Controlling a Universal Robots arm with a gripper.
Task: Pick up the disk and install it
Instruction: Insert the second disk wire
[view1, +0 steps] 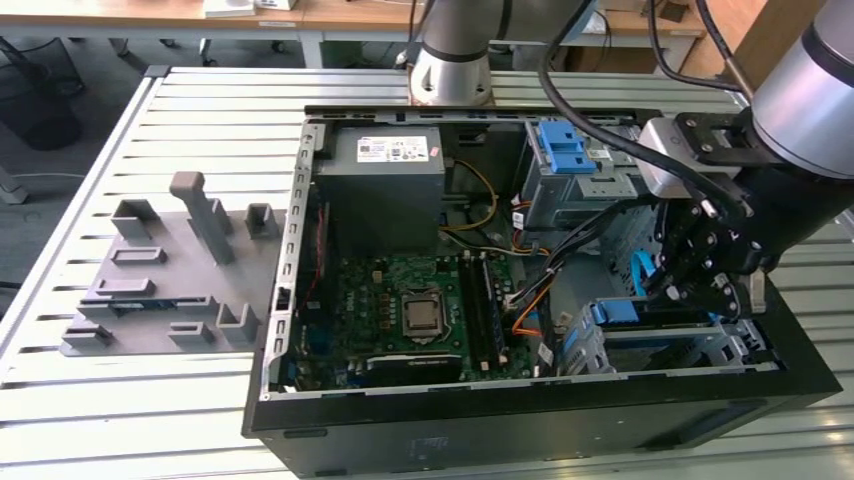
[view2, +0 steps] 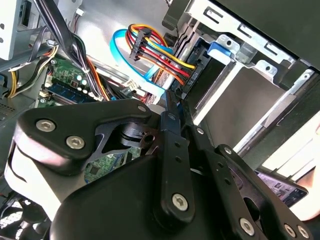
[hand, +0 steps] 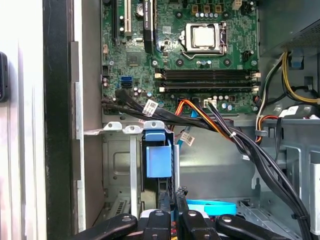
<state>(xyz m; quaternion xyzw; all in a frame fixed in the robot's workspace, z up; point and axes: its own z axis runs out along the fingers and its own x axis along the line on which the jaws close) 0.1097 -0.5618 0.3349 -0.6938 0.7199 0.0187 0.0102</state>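
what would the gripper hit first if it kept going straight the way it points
Most likely the black disk in the drive cage, right ahead of the gripper; depth is unclear.

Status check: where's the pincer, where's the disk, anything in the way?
Pincer shut, down in the case beside the drive cage. Disk seated in that cage, blue bracket up. Cable bundle crossing close by.

Matt black tool (hand: 172, 197), blue plastic disk (hand: 159, 157) bracket
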